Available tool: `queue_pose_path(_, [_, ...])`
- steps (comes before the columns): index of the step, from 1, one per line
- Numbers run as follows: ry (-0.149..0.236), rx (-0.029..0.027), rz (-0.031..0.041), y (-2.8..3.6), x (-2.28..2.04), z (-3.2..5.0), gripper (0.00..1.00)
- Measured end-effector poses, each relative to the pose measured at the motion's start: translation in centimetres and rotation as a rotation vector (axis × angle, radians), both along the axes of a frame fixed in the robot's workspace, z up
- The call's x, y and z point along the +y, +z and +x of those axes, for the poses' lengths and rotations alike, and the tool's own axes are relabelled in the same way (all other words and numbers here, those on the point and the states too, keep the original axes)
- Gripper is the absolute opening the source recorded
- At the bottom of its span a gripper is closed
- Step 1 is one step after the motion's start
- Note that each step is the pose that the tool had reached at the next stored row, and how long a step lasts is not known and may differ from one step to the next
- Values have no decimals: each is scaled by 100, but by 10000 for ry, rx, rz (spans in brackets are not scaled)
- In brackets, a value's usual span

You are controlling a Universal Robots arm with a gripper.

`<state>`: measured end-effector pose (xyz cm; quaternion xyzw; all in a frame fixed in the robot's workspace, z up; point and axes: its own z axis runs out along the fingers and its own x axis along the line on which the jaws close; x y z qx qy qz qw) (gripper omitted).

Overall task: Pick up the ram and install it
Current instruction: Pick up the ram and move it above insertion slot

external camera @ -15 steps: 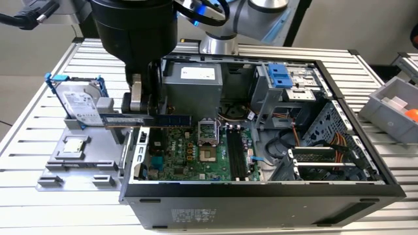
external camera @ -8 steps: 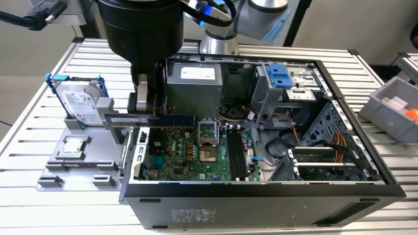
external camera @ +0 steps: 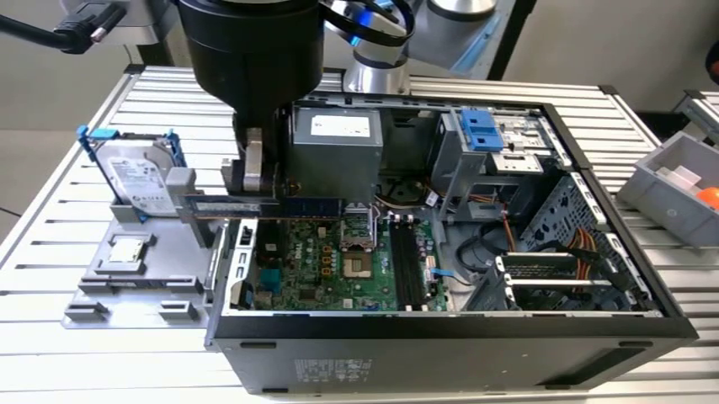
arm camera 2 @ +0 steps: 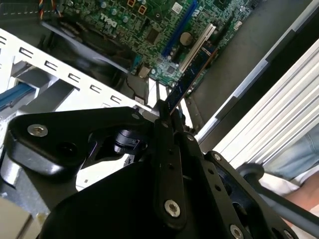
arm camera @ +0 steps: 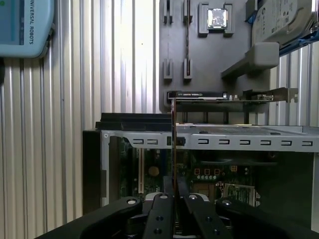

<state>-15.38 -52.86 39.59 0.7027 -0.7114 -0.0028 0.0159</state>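
Observation:
My gripper [external camera: 258, 195] is shut on the ram [external camera: 306, 206], a long thin blue-green stick with dark chips. It holds the stick level, on its long edge, above the edge of the open computer case [external camera: 450, 328] at the exterior view's left. In the second wrist view the black fingers [arm camera 2: 160, 130] pinch the ram [arm camera 2: 192, 74], which reaches out over the green motherboard [arm camera 2: 154, 30]. In the first wrist view the ram [arm camera: 173, 144] shows edge-on as a thin line rising from the gripper [arm camera: 174, 188]. The long black memory slots [external camera: 406, 263] lie further inside the case, on the motherboard.
Beside the case, a grey fixture plate [external camera: 135, 286] carries a silver hard drive in a blue frame [external camera: 141, 172] and a small square processor chip [external camera: 127, 251]. A grey bin [external camera: 674, 181] stands at the exterior view's right. Part of a person [arm camera 2: 301, 159] shows at the table's edge.

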Motion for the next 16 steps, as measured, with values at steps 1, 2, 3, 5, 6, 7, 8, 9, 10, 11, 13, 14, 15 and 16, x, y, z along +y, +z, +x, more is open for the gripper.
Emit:
queue_pose_path(1, [6, 1, -2, 1, 0, 7, 0])
queue_pose_path(2, [15, 0, 0, 0, 0, 15, 0])
queue_pose_path(3, [22, 1, -2, 1, 0, 24, 0])
queue_pose_path(5, [31, 1, -1, 1, 0, 38, 0])
queue_pose_path(6, [32, 1, -2, 1, 0, 44, 0])
queue_pose_path(7, [33, 0, -2, 1, 0, 50, 0])
queue_pose_path(8, [35, 1, -2, 1, 0, 55, 0])
queue_pose_path(9, [38, 1, -2, 1, 0, 61, 0])
queue_pose_path(10, [40, 1, -2, 1, 0, 68, 0])
queue_pose_path(11, [42, 1, -2, 1, 0, 74, 0])
queue_pose_path(13, [43, 1, -3, 1, 0, 83, 0])
queue_pose_path(14, [42, 1, -3, 1, 0, 88, 0])
queue_pose_path(15, [42, 1, -3, 1, 0, 92, 0])
queue_pose_path(16, [42, 1, -3, 1, 0, 98, 0])
